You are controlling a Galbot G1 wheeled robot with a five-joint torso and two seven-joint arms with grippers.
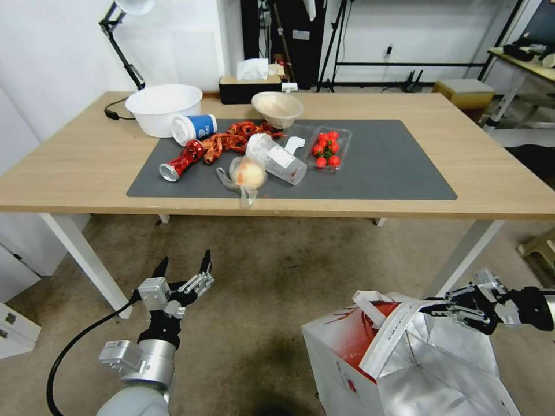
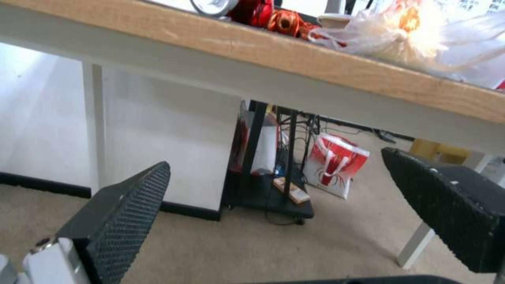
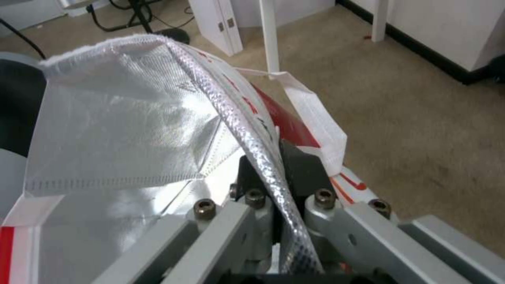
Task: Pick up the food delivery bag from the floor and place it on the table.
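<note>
The food delivery bag [image 1: 332, 358], white with a red side and silver foil lining, stands open at the lower right, its bottom cut off by the picture's edge. My right gripper [image 1: 430, 309] reaches in from the right and is shut on the bag's upper rim. In the right wrist view the right gripper [image 3: 276, 165] pinches the foil-lined wall [image 3: 121, 130], with a white handle [image 3: 315, 118] hanging loose beside it. The left gripper [image 1: 185, 261] is held open above the carpeted floor [image 1: 272, 277], pointing at the table [image 1: 75, 167], with nothing between its fingers [image 2: 126, 205].
The dark grey mat [image 1: 393, 167] carries a white bowl [image 1: 163, 108], a red can [image 1: 182, 160], a clear bag of orange food [image 1: 247, 175] near the front edge and a tray of tomatoes [image 1: 328, 148]. A white table leg [image 1: 462, 254] stands just behind the bag.
</note>
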